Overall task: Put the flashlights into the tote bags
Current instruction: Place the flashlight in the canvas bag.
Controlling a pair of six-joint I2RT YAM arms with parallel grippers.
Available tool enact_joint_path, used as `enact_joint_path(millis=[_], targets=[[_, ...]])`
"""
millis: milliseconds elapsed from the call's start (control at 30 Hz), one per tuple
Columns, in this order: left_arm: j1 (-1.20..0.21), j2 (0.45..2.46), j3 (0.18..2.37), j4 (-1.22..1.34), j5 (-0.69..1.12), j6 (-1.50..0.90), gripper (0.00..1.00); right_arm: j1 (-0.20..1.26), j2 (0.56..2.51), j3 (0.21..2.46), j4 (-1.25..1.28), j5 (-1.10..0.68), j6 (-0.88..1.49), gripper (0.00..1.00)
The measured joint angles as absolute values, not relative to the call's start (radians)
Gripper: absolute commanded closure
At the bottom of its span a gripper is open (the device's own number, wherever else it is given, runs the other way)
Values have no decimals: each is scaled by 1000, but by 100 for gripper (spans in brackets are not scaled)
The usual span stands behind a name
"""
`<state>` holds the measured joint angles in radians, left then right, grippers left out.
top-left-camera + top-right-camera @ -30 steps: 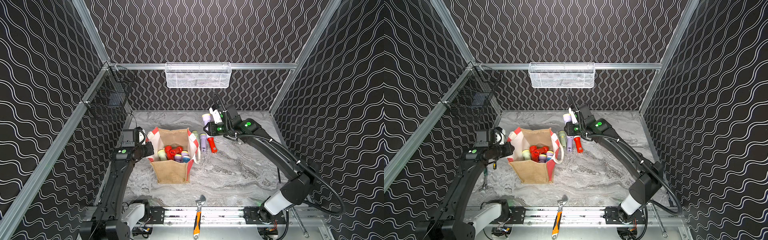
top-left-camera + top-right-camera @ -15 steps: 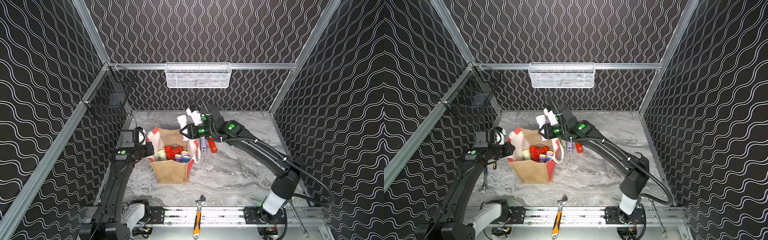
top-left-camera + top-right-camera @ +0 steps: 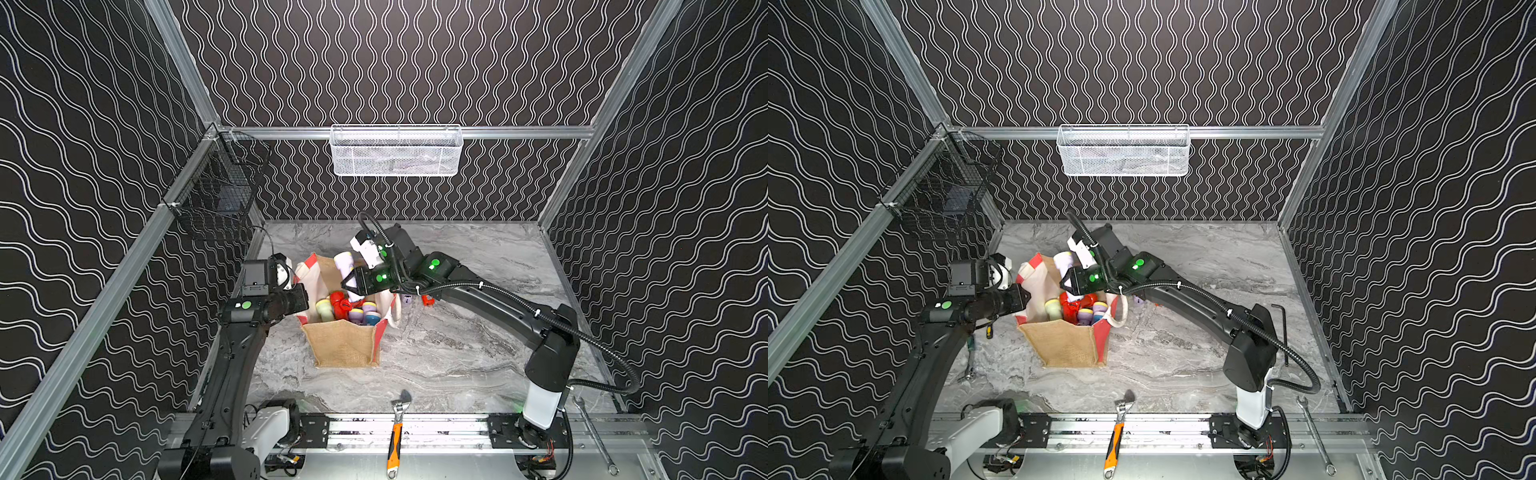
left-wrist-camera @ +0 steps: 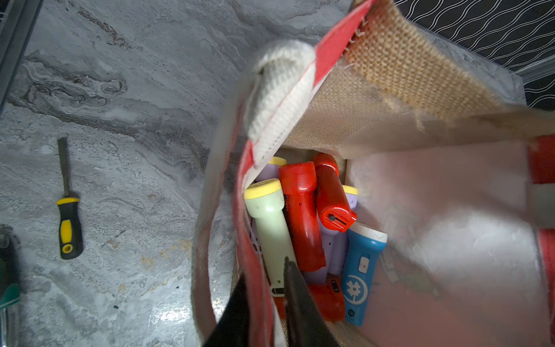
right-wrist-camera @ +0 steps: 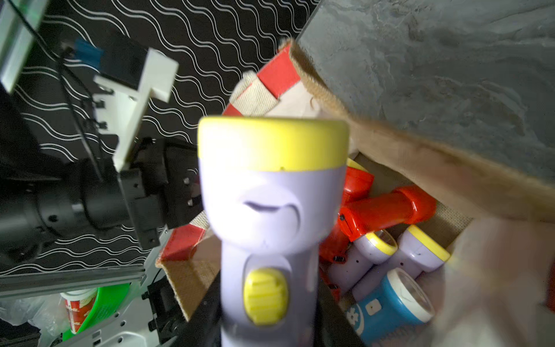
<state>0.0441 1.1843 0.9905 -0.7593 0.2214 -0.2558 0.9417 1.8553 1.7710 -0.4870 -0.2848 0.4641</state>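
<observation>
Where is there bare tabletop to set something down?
Bare marble lies between the bag, wrench and right arm, and in the back right corner. Crowded: the bag's mouth, and beside it where flashlights lie under that arm.

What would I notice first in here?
The boxy tan jute tote bag with red-and-white striped sides, in the middle, stuffed with red, lilac, green and blue plastic flashlights. Above it, the right gripper holds a lilac yellow-rimmed flashlight; the left gripper pinches the bag's side.
</observation>
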Motion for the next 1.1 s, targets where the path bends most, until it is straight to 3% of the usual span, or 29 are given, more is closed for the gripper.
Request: enact_joint_path(millis=[1100], targets=[[44,1174,986,-757,243,-256,80,955,2101,1708,-463,-388,579,67]])
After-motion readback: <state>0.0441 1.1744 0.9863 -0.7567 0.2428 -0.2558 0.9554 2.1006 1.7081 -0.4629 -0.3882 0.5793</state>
